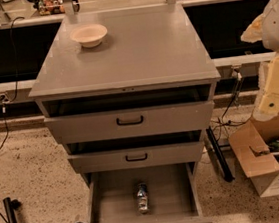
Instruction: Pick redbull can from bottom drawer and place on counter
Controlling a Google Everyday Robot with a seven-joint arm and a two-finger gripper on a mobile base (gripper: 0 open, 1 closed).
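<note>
The redbull can [142, 197] is in the bottom drawer [110, 207], about the middle of its floor and apart from all the walls. I cannot tell for sure whether it stands or lies. The drawer is pulled out wide, so I judge the step in hand is the reach, and the grasp is not yet begun.

My pincer [272, 102] hangs at the right edge, beside the cabinet and above a cardboard box [256, 163], well apart from the can. It is wide open.

The next move calls for me to come left and down into the drawer, under the two upper drawers, which stand a little open. After the grasp, the tabletop [138, 53] has much free place in front of the cream bowl [89, 35].

I can read no brand name or writing on the can or the box.
</note>
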